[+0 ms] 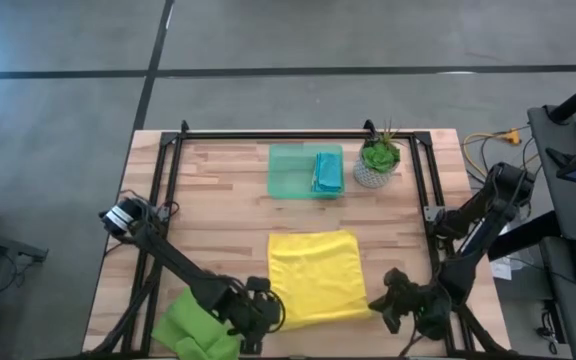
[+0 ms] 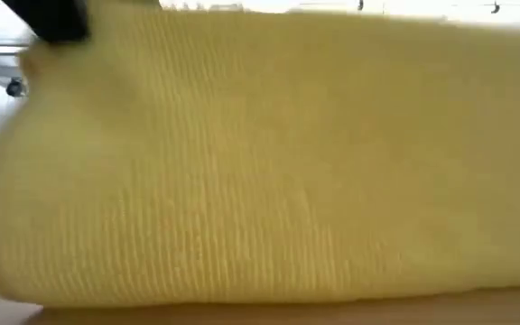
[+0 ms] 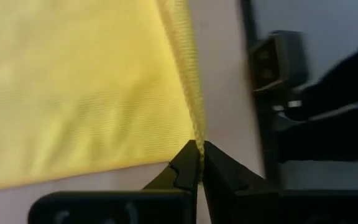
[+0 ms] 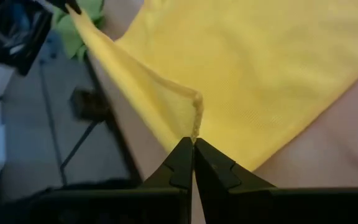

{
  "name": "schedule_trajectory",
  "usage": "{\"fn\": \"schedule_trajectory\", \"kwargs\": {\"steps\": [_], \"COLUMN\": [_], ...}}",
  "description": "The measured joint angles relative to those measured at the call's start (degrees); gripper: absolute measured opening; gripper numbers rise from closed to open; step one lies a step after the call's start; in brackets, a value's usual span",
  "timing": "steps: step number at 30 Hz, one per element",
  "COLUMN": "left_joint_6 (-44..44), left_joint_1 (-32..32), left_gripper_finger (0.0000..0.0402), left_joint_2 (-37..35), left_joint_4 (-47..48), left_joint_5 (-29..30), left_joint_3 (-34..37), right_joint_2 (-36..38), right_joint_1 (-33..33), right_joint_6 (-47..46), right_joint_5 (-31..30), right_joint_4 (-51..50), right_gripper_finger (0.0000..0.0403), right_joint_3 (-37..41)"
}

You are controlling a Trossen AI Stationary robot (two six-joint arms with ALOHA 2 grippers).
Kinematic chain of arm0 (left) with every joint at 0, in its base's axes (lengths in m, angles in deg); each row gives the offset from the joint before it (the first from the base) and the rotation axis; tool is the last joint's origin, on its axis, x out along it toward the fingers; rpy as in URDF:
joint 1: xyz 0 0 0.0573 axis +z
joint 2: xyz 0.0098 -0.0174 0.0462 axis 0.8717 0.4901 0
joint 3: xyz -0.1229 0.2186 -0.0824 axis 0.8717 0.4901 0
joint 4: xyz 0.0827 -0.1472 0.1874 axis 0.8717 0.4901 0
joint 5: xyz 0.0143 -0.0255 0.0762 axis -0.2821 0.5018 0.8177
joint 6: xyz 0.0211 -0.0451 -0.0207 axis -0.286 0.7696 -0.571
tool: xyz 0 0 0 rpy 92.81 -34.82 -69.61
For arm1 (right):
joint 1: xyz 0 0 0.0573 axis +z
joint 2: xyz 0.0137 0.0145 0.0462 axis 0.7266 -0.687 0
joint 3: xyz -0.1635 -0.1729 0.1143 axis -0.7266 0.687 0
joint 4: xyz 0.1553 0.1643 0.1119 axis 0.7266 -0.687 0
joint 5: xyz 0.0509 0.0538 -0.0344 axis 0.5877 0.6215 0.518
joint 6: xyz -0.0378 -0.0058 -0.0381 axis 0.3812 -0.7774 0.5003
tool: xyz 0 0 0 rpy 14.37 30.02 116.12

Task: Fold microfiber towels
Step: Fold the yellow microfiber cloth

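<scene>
Yellow towel [image 1: 314, 276] is spread out at the table's centre-front, its front edge held up off the table between the two grippers. Left gripper [image 1: 265, 312] sits at the towel's front-left corner, fingers [image 3: 180, 172] pressed together and pinching the towel's edge. Right gripper [image 1: 383, 303] sits at the front-right corner, fingers [image 4: 207, 163] likewise pressed together on the towel's corner, which is lifted slightly off the wood. In the low view the yellow cloth fills nearly the whole frame.

Lime green towels [image 1: 196, 329] lie bunched at the front-left table edge, just beside the left gripper. Teal towel [image 1: 328, 171], folded, rests in the right part of the green tray [image 1: 290, 171] at the back. A potted plant [image 1: 378, 160] stands just right of the tray.
</scene>
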Motion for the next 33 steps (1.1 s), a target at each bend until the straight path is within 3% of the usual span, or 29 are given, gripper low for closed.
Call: {"fn": "schedule_trajectory", "kwargs": {"steps": [4, 15, 22, 33], "left_joint_6": [-1.42, -8.88, -17.32, -26.41], "left_joint_1": [2.66, 12.98, 18.40, 24.31], "left_gripper_finger": [0.0000, 0.0000, 0.0000, 0.0000], "left_joint_2": [-2.83, -11.74, -17.97, -18.64], "left_joint_4": [1.70, 1.96, 1.10, -2.62], "left_joint_5": [3.38, 3.61, 3.58, 1.63], "left_joint_3": [3.40, 14.88, 19.63, 22.19], "right_joint_2": [0.92, 2.77, 3.94, 3.55], "right_joint_1": [-2.83, -12.48, -18.89, -24.26], "right_joint_6": [0.98, 2.83, 7.07, 7.68], "right_joint_5": [-0.33, -0.15, 0.69, 2.88], "right_joint_4": [-3.52, -14.54, -16.30, -17.80], "right_gripper_finger": [0.0008, 0.0008, 0.0008, 0.0008], "right_joint_3": [0.00, 0.09, 0.15, 0.31]}}
